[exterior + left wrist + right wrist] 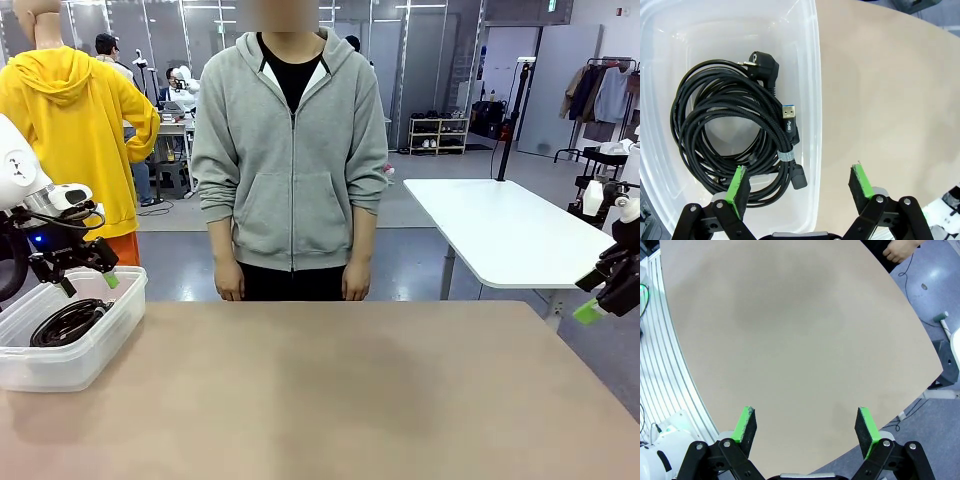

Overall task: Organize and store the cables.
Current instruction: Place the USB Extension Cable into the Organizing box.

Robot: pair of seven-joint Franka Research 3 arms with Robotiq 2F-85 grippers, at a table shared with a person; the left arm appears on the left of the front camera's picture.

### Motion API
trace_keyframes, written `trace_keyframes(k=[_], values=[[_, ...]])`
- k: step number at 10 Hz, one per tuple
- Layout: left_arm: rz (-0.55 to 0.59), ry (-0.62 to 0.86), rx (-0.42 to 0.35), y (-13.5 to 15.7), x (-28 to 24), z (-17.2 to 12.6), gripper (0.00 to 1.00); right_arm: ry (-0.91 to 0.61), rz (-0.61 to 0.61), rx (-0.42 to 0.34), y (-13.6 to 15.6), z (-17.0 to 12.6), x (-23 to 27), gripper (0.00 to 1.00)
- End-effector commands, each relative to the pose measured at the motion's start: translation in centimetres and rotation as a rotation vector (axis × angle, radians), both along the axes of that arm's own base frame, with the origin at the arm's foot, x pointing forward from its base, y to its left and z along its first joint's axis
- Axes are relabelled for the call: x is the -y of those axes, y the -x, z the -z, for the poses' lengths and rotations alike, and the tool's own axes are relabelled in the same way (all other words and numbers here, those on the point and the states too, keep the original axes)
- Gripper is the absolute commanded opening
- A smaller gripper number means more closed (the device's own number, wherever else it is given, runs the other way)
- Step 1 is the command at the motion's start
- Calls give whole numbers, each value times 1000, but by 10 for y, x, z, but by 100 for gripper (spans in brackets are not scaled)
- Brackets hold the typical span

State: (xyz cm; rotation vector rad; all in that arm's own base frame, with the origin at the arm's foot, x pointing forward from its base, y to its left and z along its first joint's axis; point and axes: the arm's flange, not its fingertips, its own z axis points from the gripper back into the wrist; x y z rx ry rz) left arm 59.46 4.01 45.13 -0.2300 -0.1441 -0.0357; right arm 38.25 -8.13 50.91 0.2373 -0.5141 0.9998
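A light brown table [330,390] with a matte, faintly mottled top fills the lower half of the front view, its far edge running straight across the middle of the frame. At the left edge of the frame a clear plastic bin [75,365] stands on it, near the table's far left corner. In the left wrist view the bin's rim runs down the centre, bare tabletop to its right. The right wrist view shows the top's rounded edge.
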Motion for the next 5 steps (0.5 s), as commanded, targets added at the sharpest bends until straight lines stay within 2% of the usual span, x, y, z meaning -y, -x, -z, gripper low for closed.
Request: trace_keyframes(k=[1,5], values=[[0,4,-9,1,-1,0,100,11,13,-18,-2,-3,-2,100],[0,4,-9,1,-1,0,100,11,13,-18,-2,-3,-2,100]])
